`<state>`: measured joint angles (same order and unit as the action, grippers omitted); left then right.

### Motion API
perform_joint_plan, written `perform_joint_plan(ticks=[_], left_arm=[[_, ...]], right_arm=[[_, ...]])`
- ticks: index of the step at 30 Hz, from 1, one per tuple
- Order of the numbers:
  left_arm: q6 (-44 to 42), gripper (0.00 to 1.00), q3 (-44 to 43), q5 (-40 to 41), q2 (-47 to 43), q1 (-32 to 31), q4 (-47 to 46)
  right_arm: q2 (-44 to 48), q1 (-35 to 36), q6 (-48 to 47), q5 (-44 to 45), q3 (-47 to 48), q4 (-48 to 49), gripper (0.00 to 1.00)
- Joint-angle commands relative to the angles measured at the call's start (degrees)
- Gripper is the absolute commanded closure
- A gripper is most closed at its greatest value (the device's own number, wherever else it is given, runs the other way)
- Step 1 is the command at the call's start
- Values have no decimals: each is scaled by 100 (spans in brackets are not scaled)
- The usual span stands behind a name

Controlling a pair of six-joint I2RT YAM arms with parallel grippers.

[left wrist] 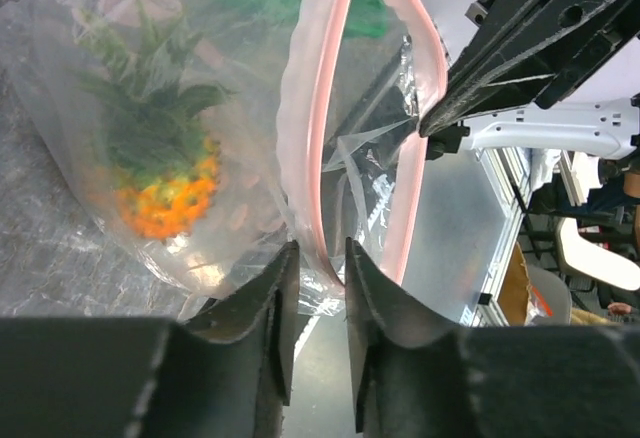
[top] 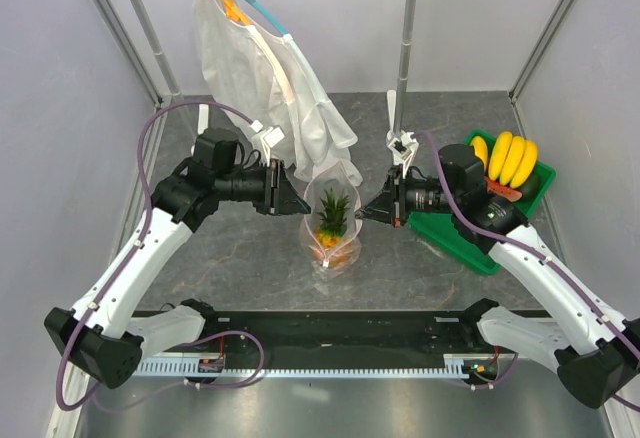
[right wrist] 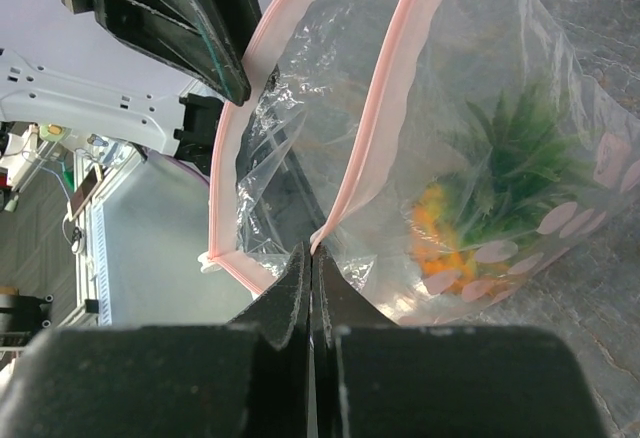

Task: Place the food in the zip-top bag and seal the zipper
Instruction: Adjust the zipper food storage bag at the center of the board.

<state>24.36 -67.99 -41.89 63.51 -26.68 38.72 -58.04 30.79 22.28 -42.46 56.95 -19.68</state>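
Note:
The clear zip-top bag (top: 331,228) stands upright at mid-table with its mouth spread wide. Inside it sits the orange pineapple (top: 332,218) with green leaves, also showing through the plastic in both wrist views (left wrist: 165,193) (right wrist: 470,208). The pink zipper (left wrist: 322,108) (right wrist: 375,128) gapes apart. My right gripper (right wrist: 311,248) (top: 366,210) is shut on the bag's right mouth edge. My left gripper (left wrist: 320,248) (top: 300,203) stands slightly open, the bag's left mouth edge lying loose between its tips. The banana bunch (top: 505,158) and the red watermelon slice (top: 503,192) lie in the green tray.
The green tray (top: 470,243) lies at the right, under my right arm. A white garment (top: 265,78) hangs from a rack behind the bag, and the rack's right pole (top: 403,58) stands just behind my right gripper.

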Motion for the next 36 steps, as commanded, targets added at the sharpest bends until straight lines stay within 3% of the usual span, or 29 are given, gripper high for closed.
perform_joint_plan(ticks=[1,2,5,12,17,23,25,26,27,29,30,33,36], left_arm=[[-36,73,-83,163,13,-31,13],[-45,83,-75,146,21,-31,13],[-247,98,-214,163,4,-31,135],[-669,98,-1181,-292,-93,-22,741],[-608,98,-796,-213,380,153,997],[-459,98,-707,-206,549,374,804],[-415,98,-742,-241,549,374,743],[-362,98,-751,-232,549,374,699],[-344,98,-743,-249,549,374,681],[-309,98,-734,-267,549,374,602],[-300,98,-708,-276,523,374,558],[-239,98,-672,-320,514,374,488],[-204,98,-637,-346,496,374,435]], right_arm=[[170,-2,127,-34,141,289,100],[170,-2,118,-35,141,290,100],[197,-2,118,-17,176,263,100],[179,-2,-311,693,589,-455,100],[13,-29,-892,1731,660,-958,100],[56,-37,-840,1293,625,-862,100],[91,-38,-910,1292,642,-958,87],[152,-38,-988,1319,677,-993,76],[179,-46,-1033,1371,729,-1089,51],[275,-64,-1094,1626,870,-1178,33],[311,-90,-1216,1670,923,-1265,18],[276,-248,-1358,2030,1213,-1634,7],[118,-967,-1384,1875,1459,-1951,3]])
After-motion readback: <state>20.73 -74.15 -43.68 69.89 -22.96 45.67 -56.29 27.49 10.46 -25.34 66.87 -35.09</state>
